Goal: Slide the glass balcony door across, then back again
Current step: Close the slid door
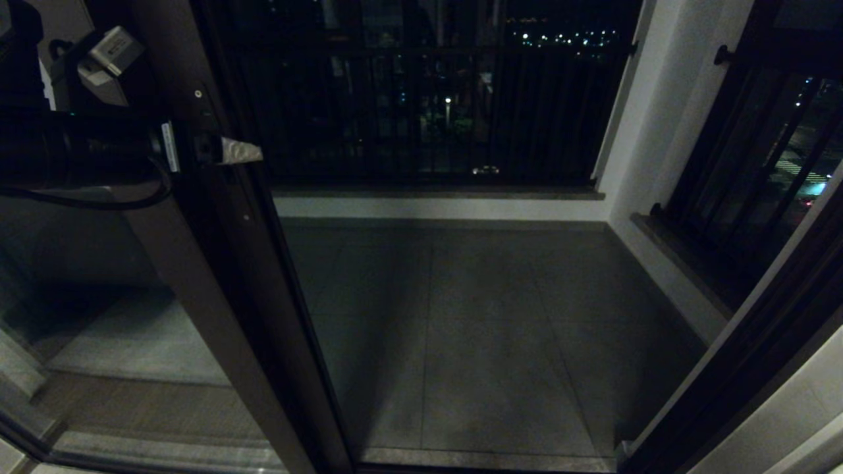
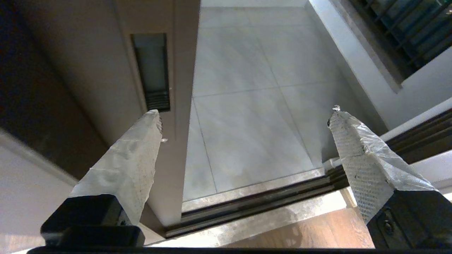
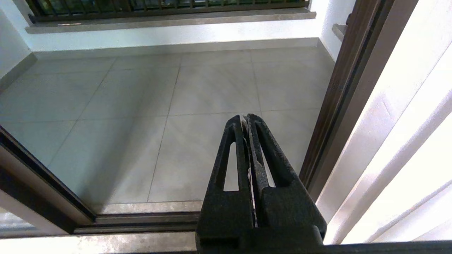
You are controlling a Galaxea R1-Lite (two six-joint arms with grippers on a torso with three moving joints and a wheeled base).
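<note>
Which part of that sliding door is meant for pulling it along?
Find the glass balcony door at the doorway's left. On its brown upright sits the handle slot, beside the left pincer. Unlike the plain frame around it, it is a narrow dark recess.

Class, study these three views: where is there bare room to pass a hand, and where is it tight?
Free: the open doorway between the door stile and the right jamb, over bare balcony tiles up to the railing. Tight: at the stile, where the open left claw hovers by the handle slot. Right claw is shut, idle.
</note>
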